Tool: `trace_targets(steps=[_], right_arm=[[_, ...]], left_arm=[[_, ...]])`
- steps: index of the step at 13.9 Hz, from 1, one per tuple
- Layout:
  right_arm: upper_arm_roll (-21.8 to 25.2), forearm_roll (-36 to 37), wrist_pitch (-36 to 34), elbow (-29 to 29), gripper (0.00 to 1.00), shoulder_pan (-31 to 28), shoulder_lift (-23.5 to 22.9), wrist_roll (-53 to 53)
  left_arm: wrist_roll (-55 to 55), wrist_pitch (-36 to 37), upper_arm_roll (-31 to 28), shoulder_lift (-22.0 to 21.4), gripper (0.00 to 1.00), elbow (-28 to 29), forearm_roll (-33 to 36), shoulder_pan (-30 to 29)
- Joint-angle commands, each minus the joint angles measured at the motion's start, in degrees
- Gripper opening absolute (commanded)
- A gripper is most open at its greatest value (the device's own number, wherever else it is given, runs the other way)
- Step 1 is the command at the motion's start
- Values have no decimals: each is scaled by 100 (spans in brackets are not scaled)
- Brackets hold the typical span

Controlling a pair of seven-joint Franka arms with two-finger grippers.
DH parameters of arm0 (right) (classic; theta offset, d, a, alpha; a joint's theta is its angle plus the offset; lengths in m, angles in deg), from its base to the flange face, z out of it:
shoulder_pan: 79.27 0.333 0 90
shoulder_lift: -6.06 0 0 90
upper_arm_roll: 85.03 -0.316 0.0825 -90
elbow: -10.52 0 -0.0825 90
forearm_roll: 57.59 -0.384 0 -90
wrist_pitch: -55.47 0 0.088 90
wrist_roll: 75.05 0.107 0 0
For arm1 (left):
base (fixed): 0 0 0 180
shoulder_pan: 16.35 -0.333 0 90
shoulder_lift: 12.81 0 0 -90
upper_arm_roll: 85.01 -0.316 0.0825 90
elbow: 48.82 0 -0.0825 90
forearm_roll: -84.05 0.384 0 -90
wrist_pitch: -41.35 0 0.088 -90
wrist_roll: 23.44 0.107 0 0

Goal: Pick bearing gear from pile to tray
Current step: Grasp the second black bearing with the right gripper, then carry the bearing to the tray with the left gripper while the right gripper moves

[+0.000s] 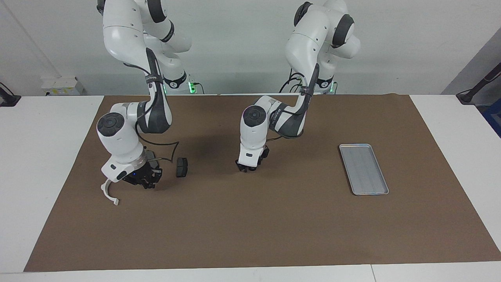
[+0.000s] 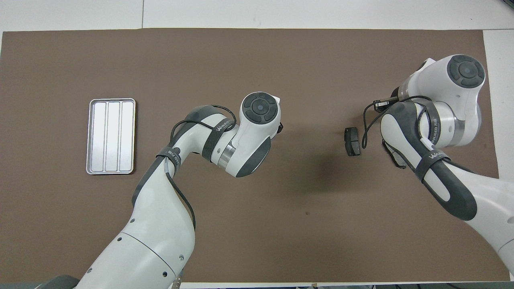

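The pile lies at the right arm's end of the brown mat. A white curved arc piece (image 1: 109,193) and two dark grey brake pads (image 1: 181,167) show; the pads also show in the overhead view (image 2: 352,141). My right gripper (image 1: 148,182) is low over the pile, between the arc and the pads, and hides what lies under it. No small black round piece or bearing gear shows. The silver-grey tray (image 1: 364,169) lies at the left arm's end, with nothing in it (image 2: 111,136). My left gripper (image 1: 246,169) hangs low over the middle of the mat, with nothing seen in it.
The brown mat (image 1: 250,227) covers most of the white table. A black cable (image 1: 168,150) loops from the right arm's wrist beside one pad. The right arm's wrist (image 2: 441,112) covers most of the pile from above.
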Motion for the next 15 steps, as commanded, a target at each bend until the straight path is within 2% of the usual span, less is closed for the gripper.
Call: trace_targets(steps=[1,2,5,6,8,10,12,15], right_arm=[[-61,-20,-227,203,0,-100,14,-194],[-53,-11,-333,317,0,-100,14,-203],[-53,33,-448,494,0,-91,14,-194],[-61,33,-457,546,0,-91,14,-194],[-62,-11,-492,660,0,-30,23,-168],[-70,-20,-806,941,0,5,23,-133],[-70,-20,-1080,1152,0,75,23,7],[-70,-20,-1125,1188,0,93,23,52]], left_arm=[[-104,-158,-82,-186,51,291,60,80],[-104,-158,-82,-186,41,291,60,80],[-104,-219,-82,-186,4,308,95,88],[-112,-228,-82,-194,0,326,95,115],[-112,-123,-91,-221,0,326,95,124],[-95,26,-100,-264,0,265,95,54],[-7,219,-135,-640,0,325,104,-86],[466,702,-126,-949,0,334,95,-394]])
